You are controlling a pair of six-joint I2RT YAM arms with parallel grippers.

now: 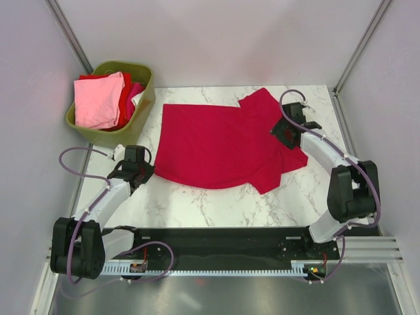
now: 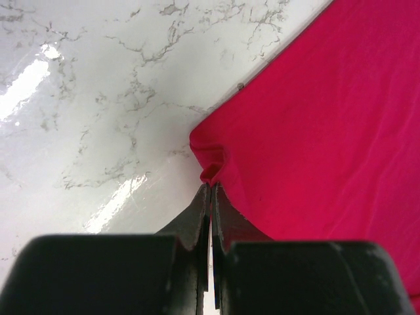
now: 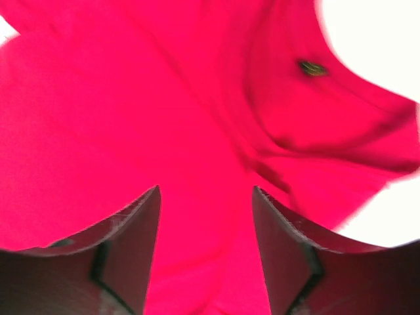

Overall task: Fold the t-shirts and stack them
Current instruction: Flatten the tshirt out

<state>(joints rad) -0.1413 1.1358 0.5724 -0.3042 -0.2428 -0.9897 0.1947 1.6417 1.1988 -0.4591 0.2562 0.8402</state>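
Crimson t-shirt (image 1: 220, 147) lies spread on the counter (image 1: 216, 203). Left end effector (image 2: 210, 189) is pinched closed on its hem corner. Right end effector (image 3: 205, 197) is spread wide over the cloth, gripping nothing.

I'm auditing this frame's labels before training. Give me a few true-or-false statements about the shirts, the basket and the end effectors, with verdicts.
1. The left end effector is shut on a corner of the crimson t-shirt. True.
2. The right end effector is clamped on a sleeve. False: it stands open over the red cloth.
3. The olive-green basket holds a light pink shirt. True.
4. The crimson t-shirt is folded into a neat square. False: it lies spread out, mostly flat, on the marble table.
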